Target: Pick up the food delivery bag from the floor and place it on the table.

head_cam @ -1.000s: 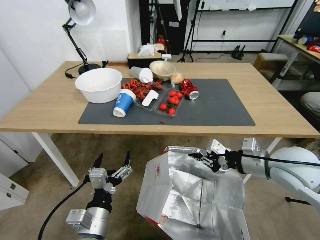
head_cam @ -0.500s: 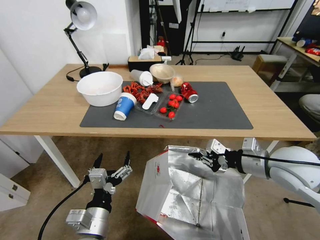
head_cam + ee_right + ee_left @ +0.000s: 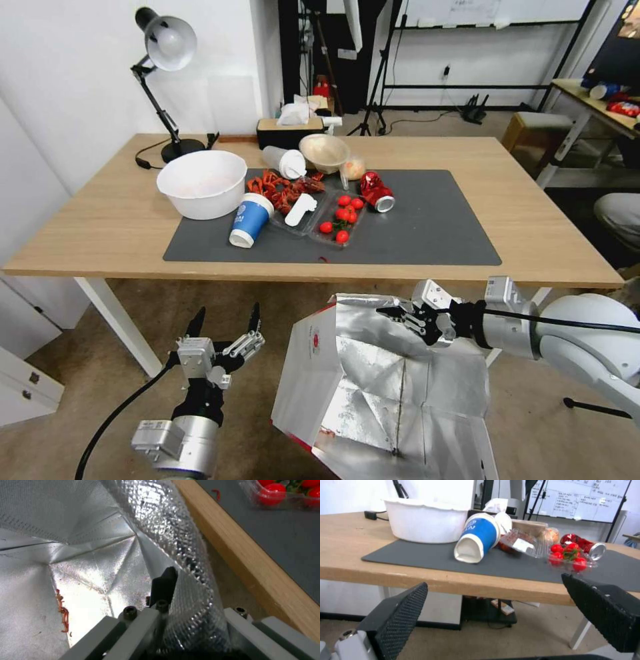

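Pinching the bag's [image 3: 373, 380] foil rim, the right gripper [image 3: 393, 311] holds it off the floor [image 3: 80, 373], below the table [image 3: 107, 220] at twelve o'clock; the left gripper [image 3: 223, 320] waits wide open.

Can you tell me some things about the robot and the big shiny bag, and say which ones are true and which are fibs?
1. The right gripper is pinching the bag's silver rim. True.
2. The bag is already sitting on the table. False: it hangs in front of the table, below its edge.
3. The left gripper is open and holds nothing. True.
4. The blue cup stands upright. False: it is tipped over on the grey mat.
5. The red tomatoes are inside the white bowl. False: they lie in a clear tray on the mat.
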Available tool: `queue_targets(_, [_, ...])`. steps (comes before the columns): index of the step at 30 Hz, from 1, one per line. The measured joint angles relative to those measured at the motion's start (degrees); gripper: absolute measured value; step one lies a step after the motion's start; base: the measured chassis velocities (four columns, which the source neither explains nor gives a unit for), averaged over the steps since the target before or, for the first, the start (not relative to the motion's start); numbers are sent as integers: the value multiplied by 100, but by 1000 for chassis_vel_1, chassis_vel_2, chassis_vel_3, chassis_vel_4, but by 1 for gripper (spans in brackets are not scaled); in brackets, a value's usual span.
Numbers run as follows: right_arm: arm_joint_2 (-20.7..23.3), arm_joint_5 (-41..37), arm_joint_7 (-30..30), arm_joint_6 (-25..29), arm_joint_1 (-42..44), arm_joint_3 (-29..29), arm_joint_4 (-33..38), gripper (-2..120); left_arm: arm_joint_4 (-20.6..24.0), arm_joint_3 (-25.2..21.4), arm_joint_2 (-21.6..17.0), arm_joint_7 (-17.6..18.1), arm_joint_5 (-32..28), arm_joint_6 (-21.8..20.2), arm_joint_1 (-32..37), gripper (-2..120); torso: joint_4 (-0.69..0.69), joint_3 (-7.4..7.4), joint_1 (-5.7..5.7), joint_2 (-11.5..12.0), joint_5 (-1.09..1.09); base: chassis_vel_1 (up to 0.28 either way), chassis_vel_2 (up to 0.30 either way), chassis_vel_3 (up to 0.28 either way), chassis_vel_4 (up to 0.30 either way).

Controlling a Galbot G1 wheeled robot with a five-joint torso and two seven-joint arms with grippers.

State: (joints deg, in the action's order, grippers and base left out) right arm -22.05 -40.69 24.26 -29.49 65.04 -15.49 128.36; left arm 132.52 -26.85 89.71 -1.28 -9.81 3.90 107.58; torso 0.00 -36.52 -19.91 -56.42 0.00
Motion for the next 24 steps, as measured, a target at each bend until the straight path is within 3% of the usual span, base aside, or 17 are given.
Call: queue_targets(24, [8,2,-1,8,58,-34,-6,0,25,0,-1,-7,-4,2,15,100,0,-367,-288,-655,0,0,0,0,0])
